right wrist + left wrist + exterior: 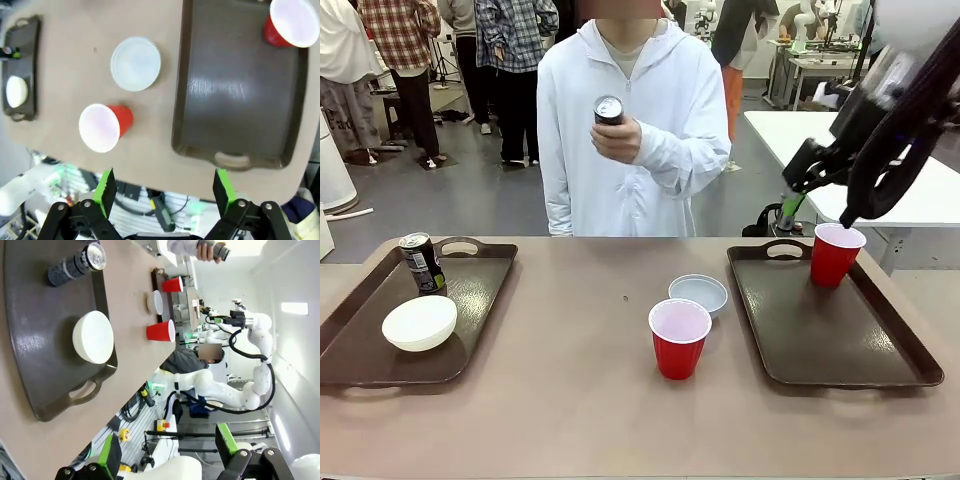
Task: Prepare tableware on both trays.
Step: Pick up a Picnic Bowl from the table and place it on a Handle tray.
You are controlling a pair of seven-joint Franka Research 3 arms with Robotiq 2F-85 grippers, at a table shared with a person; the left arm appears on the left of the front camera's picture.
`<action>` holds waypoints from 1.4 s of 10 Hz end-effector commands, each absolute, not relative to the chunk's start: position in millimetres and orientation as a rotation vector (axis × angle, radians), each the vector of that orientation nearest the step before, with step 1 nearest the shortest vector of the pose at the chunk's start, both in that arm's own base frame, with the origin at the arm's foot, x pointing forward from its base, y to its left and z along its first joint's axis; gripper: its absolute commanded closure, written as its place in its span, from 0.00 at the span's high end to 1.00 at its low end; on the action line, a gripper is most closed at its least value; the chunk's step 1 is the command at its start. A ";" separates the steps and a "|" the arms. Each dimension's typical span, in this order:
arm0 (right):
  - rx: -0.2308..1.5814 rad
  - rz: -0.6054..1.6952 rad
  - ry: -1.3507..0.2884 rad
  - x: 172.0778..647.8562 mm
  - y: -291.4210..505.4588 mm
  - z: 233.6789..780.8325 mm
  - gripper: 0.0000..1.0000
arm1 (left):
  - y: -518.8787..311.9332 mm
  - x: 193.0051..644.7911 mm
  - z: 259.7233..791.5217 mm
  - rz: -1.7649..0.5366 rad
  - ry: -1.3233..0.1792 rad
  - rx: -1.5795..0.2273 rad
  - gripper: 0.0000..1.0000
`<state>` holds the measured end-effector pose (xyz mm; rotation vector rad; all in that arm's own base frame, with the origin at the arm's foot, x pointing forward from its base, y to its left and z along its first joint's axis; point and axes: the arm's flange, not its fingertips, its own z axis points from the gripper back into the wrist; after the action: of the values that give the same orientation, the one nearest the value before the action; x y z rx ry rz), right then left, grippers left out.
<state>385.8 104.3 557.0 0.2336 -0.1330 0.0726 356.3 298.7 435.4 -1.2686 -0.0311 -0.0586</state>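
The left gripper (167, 440) and right gripper (164, 182) are seen spread and empty. On the tan table (570, 400), a red cup (679, 338) and grey-blue bowl (698, 293) stand between the trays. A cream bowl (419, 322) and can (422, 262) are set on the left tray (480, 290), and a second cup (836, 253) on the right tray (820, 330). Beyond, a second can (608, 108) is gripped in a person's hand (617, 140). Bystanders are noted on the grey floor (470, 200) behind.

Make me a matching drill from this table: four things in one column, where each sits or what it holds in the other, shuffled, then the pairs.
Column 1:
1. white bowl
2. grey-blue bowl
3. person's hand
4. right tray

Column 2:
A. holds a can
B. carries one red cup
C. sits on the left tray
D. rests on the bare table

Pairs: 1-C, 2-D, 3-A, 4-B
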 end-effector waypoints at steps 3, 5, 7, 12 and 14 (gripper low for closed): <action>0.073 0.061 -0.257 454.4 148.3 490.0 1.00 | 297.4 353.3 437.9 -0.054 -0.025 -1.250 1.00; 0.022 0.034 -0.024 399.8 138.6 511.4 1.00 | 297.4 353.3 437.9 -0.054 -0.025 -1.250 1.00; 0.047 0.149 0.005 299.1 107.5 556.4 1.00 | 297.4 353.3 437.9 -0.054 -0.025 -1.250 1.00; 0.090 0.114 0.065 295.4 96.7 541.7 1.00 | 297.4 353.3 437.9 -0.054 -0.025 -1.250 1.00; 0.098 0.112 0.060 298.0 96.4 541.9 1.00 | 297.4 353.3 437.9 -0.054 -0.025 -1.250 1.00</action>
<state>296.4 95.4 543.5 0.0674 0.0707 0.1025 356.7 297.9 435.9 -1.2677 -0.0312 -0.0613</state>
